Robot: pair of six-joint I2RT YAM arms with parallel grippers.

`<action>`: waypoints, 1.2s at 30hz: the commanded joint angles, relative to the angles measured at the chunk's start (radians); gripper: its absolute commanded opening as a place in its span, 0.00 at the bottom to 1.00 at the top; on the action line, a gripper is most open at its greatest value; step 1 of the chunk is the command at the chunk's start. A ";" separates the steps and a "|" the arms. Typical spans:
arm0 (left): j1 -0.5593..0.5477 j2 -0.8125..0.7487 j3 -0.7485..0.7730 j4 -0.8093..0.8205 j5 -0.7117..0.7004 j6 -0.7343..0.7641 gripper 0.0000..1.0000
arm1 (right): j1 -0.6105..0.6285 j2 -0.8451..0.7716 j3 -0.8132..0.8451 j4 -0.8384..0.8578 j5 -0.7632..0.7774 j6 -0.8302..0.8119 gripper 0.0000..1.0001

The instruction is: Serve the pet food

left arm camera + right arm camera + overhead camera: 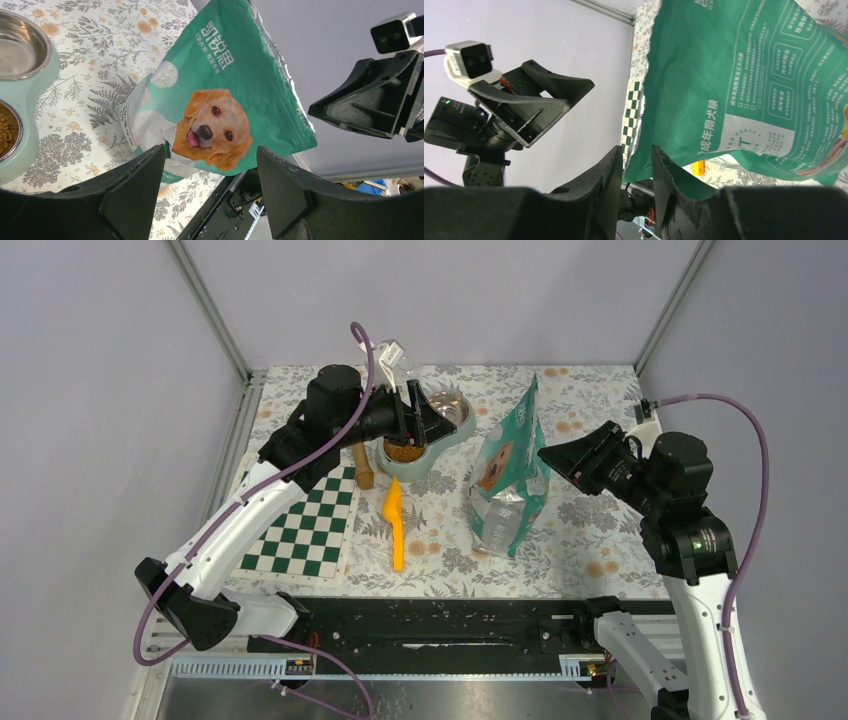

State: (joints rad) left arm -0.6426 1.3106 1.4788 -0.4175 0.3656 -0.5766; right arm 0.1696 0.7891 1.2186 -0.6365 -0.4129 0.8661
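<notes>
From above, the left gripper (425,423) hangs over a mint double bowl (446,446) at the far middle of the flowered table (600,530). The pet food (404,453) fills the bowl's near-left cup as a small brown heap. The steel cup (452,408) at its far right is bare metal. An orange scoop (397,525) lies flat just near of the bowl, beside a chequered mat (305,530) to the left. A teal bag (510,475) with a golden dog stands upright right of the scoop. The right gripper (550,455) points at the bag's right edge from close by.

The left wrist view looks past 2 black fingers (135,185) set wide apart with nothing between them. The dog on the bag faces the camera beyond them. A sliver of brown kibble shows in the cup at the left edge.

In the right wrist view the 2 fingers (606,172) stand narrow, and the bag's lower corner reaches into the slot between them. I cannot tell whether they are pinching it.
</notes>
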 commanded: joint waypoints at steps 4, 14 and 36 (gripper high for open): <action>-0.005 -0.002 0.034 0.025 -0.018 0.002 0.68 | 0.011 0.006 -0.038 0.113 -0.061 0.038 0.37; -0.004 0.000 0.030 0.023 -0.022 0.003 0.68 | 0.023 0.031 -0.063 0.119 -0.079 0.028 0.26; -0.004 0.004 0.023 0.019 -0.004 -0.007 0.68 | 0.031 0.080 -0.061 0.162 -0.018 0.063 0.30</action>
State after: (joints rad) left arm -0.6426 1.3109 1.4788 -0.4213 0.3614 -0.5770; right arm 0.1932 0.8524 1.1614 -0.5320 -0.4599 0.9073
